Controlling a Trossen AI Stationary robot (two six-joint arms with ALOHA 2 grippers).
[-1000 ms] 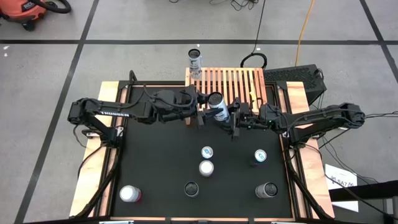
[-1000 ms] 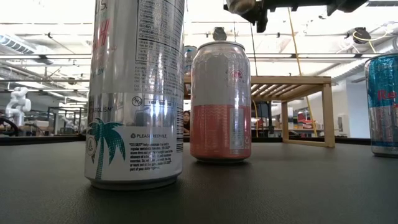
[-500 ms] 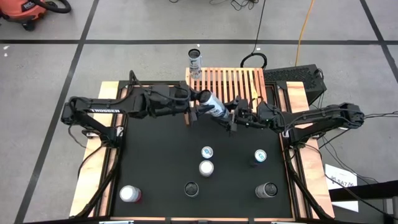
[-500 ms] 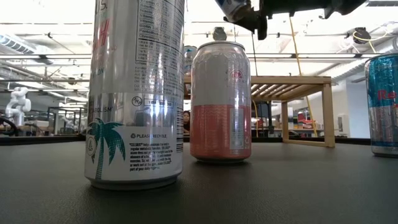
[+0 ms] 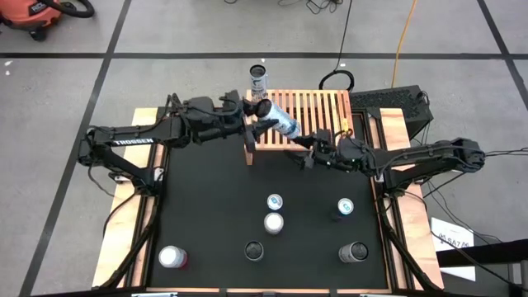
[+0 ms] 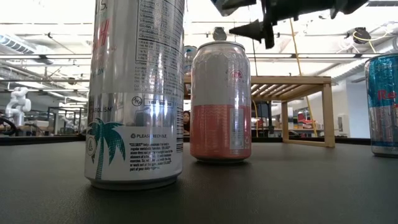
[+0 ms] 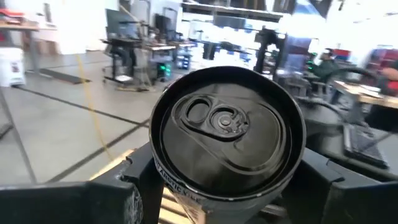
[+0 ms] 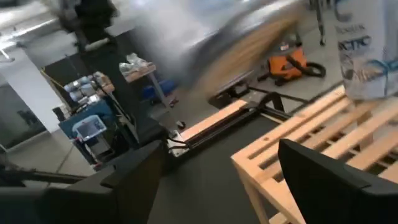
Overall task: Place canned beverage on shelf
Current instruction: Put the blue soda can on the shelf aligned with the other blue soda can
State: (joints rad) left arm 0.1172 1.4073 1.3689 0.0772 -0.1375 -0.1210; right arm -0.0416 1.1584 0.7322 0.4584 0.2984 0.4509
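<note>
One can (image 5: pixel 280 122) tilted over shelf (image 5: pixel 322 107) | left claw (image 5: pixel 257 115) clamped on can; right claw (image 5: pixel 302 155) apart, empty, beside shelf | risk: tilted release, toppling off slats

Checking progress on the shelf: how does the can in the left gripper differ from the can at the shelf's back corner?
The held can lies tilted above the slats; the corner can stands upright. The held can sits clamped in the left gripper; nothing touches the corner can. Both are over the shelf.
</note>
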